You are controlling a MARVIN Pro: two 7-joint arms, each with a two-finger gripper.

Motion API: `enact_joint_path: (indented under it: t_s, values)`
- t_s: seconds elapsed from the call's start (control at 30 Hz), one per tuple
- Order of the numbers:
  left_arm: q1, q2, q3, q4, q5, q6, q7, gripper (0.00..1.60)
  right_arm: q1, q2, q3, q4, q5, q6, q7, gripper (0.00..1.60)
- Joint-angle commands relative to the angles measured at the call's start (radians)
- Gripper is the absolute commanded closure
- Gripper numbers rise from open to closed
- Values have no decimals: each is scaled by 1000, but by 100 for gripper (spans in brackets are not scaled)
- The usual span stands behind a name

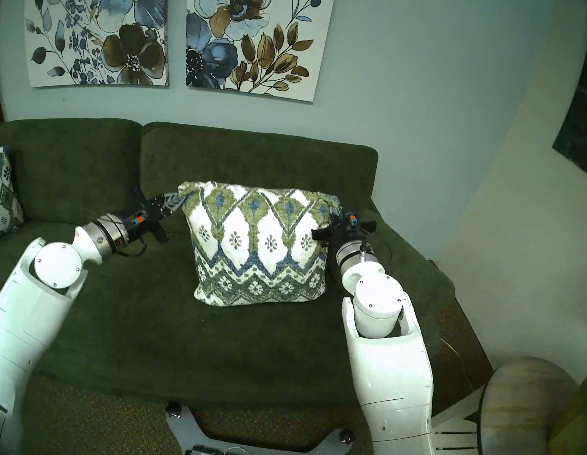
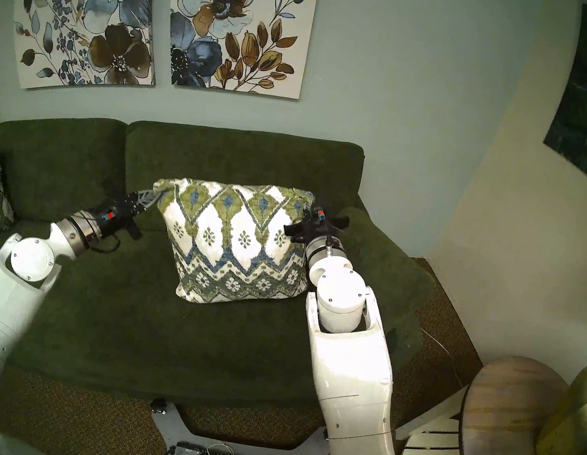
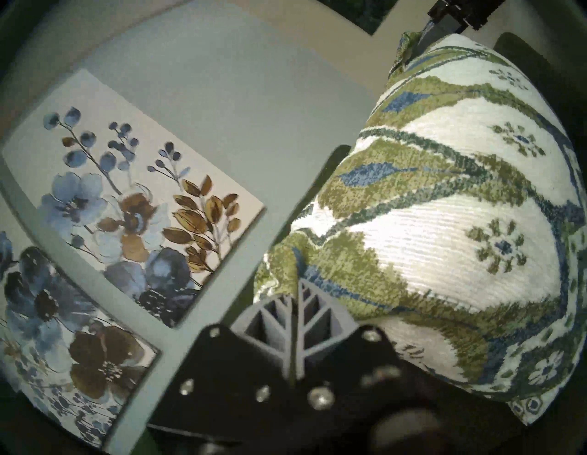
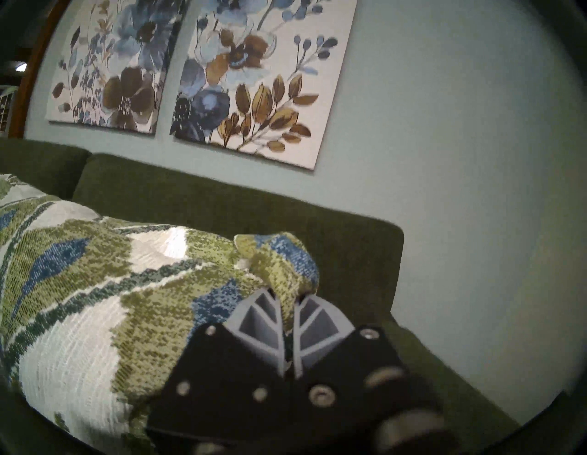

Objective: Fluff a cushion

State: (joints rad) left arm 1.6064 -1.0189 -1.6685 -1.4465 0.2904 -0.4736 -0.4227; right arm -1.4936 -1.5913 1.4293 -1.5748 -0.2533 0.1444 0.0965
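Cushion upright on the green sofa seat, seemingly lifted slightly. Left pincer clamped tight on its upper left corner; right pincer pinched closed on the bunched upper right corner.

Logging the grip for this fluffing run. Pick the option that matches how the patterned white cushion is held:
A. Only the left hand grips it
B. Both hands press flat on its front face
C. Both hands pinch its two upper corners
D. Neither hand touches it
C. The left hand is shut on one upper corner of the cushion, and the right hand is shut on the other, as each wrist view shows.
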Motion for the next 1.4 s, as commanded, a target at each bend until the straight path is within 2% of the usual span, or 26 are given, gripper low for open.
enact_joint_path:
  t_s: [0.0, 0.03, 0.1, 0.17, 0.2, 0.23, 0.33, 0.37, 0.57, 0.6, 0.73, 1.37]
  values:
    - [118, -44, 31, 122, 17, -16, 17, 160, -98, 55, 42, 59, -10, -21, -15, 160]
    - [111, -49, 33, 120, 24, -19, 25, 160, -103, 61, 47, 62, -10, -40, -19, 160]
    - [91, -54, 22, 166, 22, -72, 68, 160, -101, 67, 52, 61, -12, -94, -30, 160]
    - [27, -58, 20, 202, 35, -134, 104, 160, -71, 60, 50, 75, -13, -155, -43, 160]
    - [3, -56, 21, 201, 36, -135, 103, 160, -49, 56, 48, 84, -15, -158, -43, 160]
    - [-33, -51, 27, 208, 39, -129, 94, 160, -19, 49, 43, 95, -16, -156, -38, 160]
    - [-62, -40, 23, 166, 33, -107, 85, 160, 42, 32, 33, 105, -21, -140, -22, 160]
    - [-47, -34, 18, 137, 29, -103, 86, 160, 26, 22, 33, 80, -21, -139, -19, 160]
    - [-131, -34, 27, 128, 44, -84, 78, 160, 102, -7, 15, 80, -23, -131, -10, 160]
    - [-111, -31, 23, 113, 43, -85, 81, 160, 82, -11, 16, 66, -24, -135, -11, 160]
    - [-173, -30, 28, 116, 55, -64, 78, 160, 140, -25, 15, 76, -26, -121, -11, 160]
    - [-328, -15, 31, 96, 109, 29, 74, 160, 270, -78, 29, 95, -37, -47, -19, 160]
